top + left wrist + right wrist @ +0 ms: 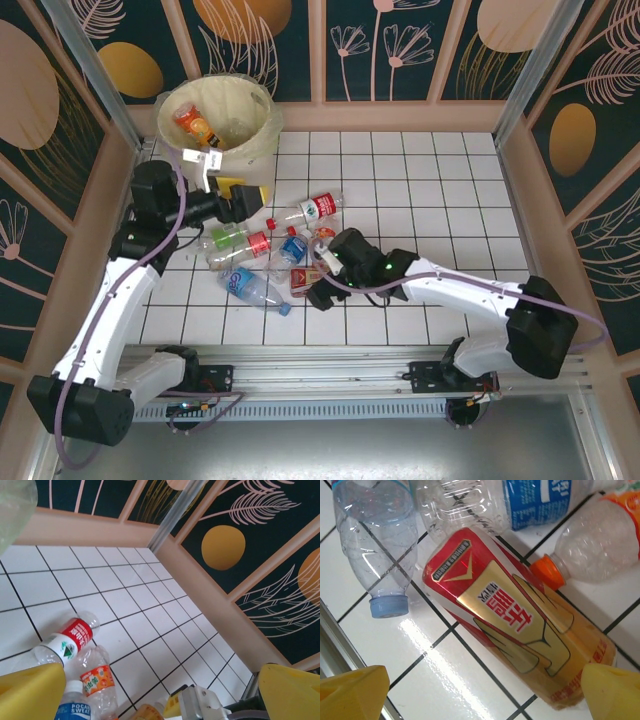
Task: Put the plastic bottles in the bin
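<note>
Several plastic bottles lie in a loose cluster on the white tiles: a red-labelled clear one (310, 208), a green-and-red-labelled one (240, 243), a blue-labelled one (250, 287), and a red-and-gold one (305, 282) (520, 620). The cream bin (262, 125) stands at the back left with an orange bottle (195, 125) inside. My left gripper (252, 200) (160, 700) hangs open between bin and cluster, holding nothing. My right gripper (316, 288) (482, 695) is open low over the red-and-gold bottle, whose end lies by the right finger (612, 690).
Close around the red-and-gold bottle lie a clear bottle with a pale blue cap (380, 545), a blue-labelled bottle (520, 500) and an orange-capped one (600, 540). Patterned walls (560, 90) fence the table. A metal rail (350, 365) runs along its near edge.
</note>
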Available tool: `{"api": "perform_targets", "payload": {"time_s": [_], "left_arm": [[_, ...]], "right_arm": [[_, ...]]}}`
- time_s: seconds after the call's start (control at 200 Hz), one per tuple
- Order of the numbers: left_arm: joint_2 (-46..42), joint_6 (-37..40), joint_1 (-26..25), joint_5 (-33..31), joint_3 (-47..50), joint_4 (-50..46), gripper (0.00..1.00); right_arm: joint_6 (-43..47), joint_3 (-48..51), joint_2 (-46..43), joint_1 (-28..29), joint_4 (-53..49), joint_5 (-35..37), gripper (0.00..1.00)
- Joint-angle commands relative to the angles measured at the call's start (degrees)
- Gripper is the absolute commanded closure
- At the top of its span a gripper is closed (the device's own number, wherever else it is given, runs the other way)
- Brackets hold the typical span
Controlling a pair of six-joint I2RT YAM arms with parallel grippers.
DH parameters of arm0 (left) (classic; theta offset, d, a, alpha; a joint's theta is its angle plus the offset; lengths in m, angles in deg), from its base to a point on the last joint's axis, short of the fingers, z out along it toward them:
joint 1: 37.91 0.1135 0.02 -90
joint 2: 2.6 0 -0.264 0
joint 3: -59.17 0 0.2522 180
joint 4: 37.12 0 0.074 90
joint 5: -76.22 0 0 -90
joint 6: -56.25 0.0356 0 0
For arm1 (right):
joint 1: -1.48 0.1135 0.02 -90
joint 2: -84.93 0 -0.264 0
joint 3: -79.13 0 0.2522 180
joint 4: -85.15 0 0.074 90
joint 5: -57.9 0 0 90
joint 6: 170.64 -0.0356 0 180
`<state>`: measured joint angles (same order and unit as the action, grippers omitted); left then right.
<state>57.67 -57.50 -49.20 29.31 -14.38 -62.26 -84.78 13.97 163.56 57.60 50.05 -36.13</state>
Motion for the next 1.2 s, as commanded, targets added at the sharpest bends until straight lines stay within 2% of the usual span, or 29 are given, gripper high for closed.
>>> {"api": "perform_targets", "payload": {"time_s": [0.0, 0.175, 0.305, 0.505, 0.676, 0.941, 1.196], "left_arm": [[-2.6, -2.2, -0.4, 0.6, 2.1, 4.7, 0.01], [-4.9, -2.2, -0.4, 0.7, 3.0, 5.8, 0.02], [-6.1, -1.3, -0.4, 1.6, 3.7, 6.9, 0.01], [-7.2, -0.6, -0.4, 4.7, 5.8, 8.6, 0.02], [-7.2, -0.4, -0.4, 5.0, 6.5, 9.1, 0.02], [-6.5, -0.8, -0.5, 4.9, 7.3, 9.8, 0.01], [-6.1, -1.2, -0.5, 5.2, 7.8, 10.5, 0.01]], "right_arm": [[6.9, -3.9, 2.8, 1.2, -4.7, 3.2, 0.01], [9.9, -7.0, 7.6, 1.7, -5.9, 4.6, 0.01], [10.6, -9.0, 11.1, 1.6, -5.6, 8.4, 0.01], [11.1, -10.8, 17.2, 1.6, -5.2, 11.5, 0.01], [11.4, -10.7, 19.5, 1.7, -4.9, 9.4, 0.03], [9.2, -10.3, 18.8, 1.9, -6.5, 5.1, 0.16], [7.8, -9.6, 19.9, 2.8, -8.2, 3.6, 0.15]]}}
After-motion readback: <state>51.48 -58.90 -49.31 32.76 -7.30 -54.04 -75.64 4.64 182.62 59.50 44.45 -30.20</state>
